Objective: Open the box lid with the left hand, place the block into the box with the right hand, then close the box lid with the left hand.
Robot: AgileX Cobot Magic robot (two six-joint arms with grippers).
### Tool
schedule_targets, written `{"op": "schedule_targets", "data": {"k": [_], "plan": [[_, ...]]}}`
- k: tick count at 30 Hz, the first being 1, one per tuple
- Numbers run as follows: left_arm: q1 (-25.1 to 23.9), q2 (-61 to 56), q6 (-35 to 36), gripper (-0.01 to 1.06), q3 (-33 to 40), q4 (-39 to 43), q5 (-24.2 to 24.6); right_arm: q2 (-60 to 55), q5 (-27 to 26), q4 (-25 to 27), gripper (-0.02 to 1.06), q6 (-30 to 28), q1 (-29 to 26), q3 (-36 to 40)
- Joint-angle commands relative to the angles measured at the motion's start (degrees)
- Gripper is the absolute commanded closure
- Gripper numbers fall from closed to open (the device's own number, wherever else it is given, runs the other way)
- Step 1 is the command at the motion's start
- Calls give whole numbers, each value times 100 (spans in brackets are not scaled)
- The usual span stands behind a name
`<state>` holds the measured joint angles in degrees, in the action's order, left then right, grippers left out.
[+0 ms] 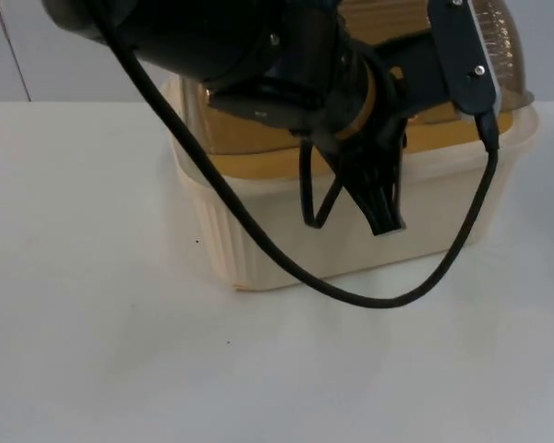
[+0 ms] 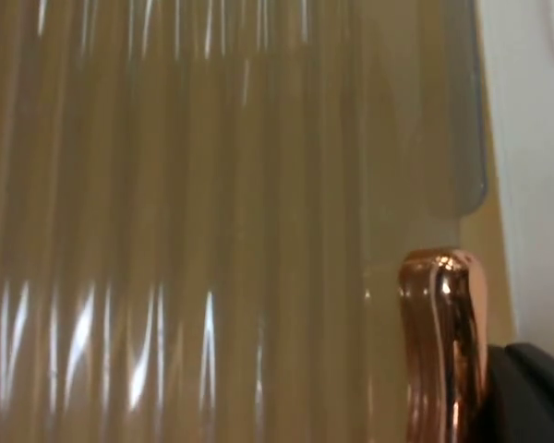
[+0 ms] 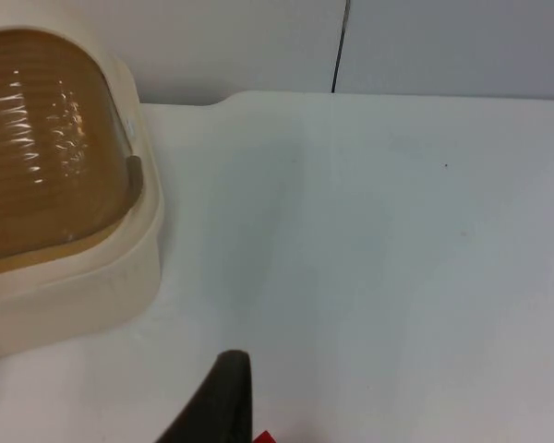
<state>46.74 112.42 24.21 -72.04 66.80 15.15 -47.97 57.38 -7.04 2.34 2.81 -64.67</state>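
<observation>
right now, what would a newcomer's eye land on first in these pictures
The left arm's gripper, hanging low over the front of the cream box at the table's far middle. Then the box's ribbed amber lid, and close beside the left fingertip its shiny copper handle.

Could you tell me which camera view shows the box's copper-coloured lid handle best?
The left wrist view: the handle stands close up against the ribbed amber lid, beside a black fingertip. In the top view the left arm covers that part of the box. The right wrist view shows the lid from the side, without the handle.
</observation>
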Motion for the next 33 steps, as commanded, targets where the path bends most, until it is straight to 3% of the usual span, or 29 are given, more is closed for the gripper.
{"op": "schedule_targets", "data": {"k": [1,11,21,25,33], "plan": [[-16,-154,22,105,-45,46,143,19,-23,-34,3,-19,-17,-42],[-335,-272,-144,105,-256,341,29,19,-23,-34,3,-19,-17,-42],[-1109,-348,-343,105,-364,492,-768,19,-23,-34,3,-41,-17,-42],[-1406,-348,-333,105,-624,357,-825,19,-23,-34,3,-41,-17,-42],[-1324,-555,-333,105,-648,-439,-773,19,-34,-34,3,-40,-17,-42]]}}
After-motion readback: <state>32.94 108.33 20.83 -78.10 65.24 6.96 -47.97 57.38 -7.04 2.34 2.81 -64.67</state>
